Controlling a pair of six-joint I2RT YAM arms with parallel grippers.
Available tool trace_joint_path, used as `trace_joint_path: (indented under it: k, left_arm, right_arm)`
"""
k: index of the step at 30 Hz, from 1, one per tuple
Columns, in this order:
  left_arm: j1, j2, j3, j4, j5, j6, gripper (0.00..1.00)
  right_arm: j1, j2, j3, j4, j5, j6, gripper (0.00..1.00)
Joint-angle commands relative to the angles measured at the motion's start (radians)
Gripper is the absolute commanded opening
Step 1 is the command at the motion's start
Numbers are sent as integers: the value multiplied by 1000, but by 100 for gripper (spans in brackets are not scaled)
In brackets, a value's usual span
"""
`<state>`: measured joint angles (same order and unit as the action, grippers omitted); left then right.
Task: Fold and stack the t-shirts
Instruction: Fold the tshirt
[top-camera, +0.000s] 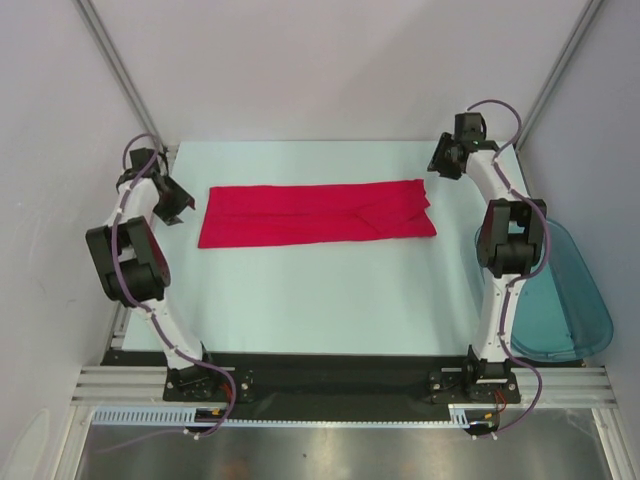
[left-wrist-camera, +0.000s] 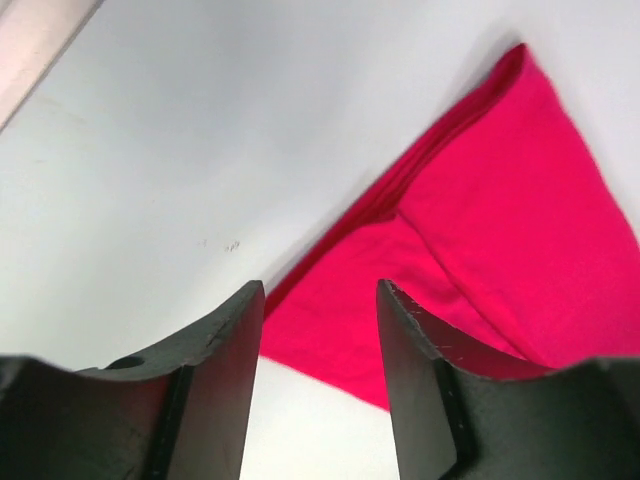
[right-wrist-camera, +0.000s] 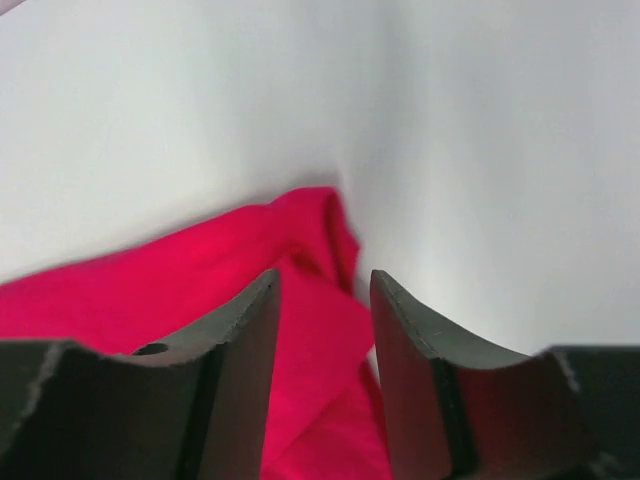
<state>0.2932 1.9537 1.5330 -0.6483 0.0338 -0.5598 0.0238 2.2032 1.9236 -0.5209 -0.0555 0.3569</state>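
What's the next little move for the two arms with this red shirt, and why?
The red t-shirt lies as a long folded strip; the left gripper and right gripper hang open at its opposite ends, holding nothing. So probably lower both onto the ends and pinch, to fold it across.

On my overhead feed, a pale mint-white table fills the workspace. A translucent teal plastic bin sits at its right edge, towards the front. I can't tell whether it rests on the tabletop or just beside it. A black mounting plate runs along the near edge, flanked by silver aluminium rails. Nearer me lie a white slotted cable duct and a brushed metal sheet. White walls close in the back and sides. Slanted aluminium posts rise at the far corners. Both wrist feeds show the same pale tabletop behind.
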Motion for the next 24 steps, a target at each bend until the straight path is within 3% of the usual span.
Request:
trace_joint_path:
  k: [1,8,11,18,20,24]
  left_arm:
    - [-12,-168,-14,-19,-43,26,55]
    - [-109,-204,-174,64,120,40,48]
    - [-131,-135,-192,93,204,37,42]
    - [-143,-79,-217,127,224,38,41]
    - [-143,-76,-224,134,222,43,41]
    - [-144,-58,-228,134,224,57,40]
  right_arm:
    - [-9,-52,43,-73,54,-75,47]
    - [177,-282,-228,71,-9,-18,49]
    - [278,-290,-308,125,-26,42,48]
    - [399,-195,-351,255,-202,134,50]
    - [435,-172,-324,268,-190,101,57]
    - [478,-64,-166,120,-92,-183,61]
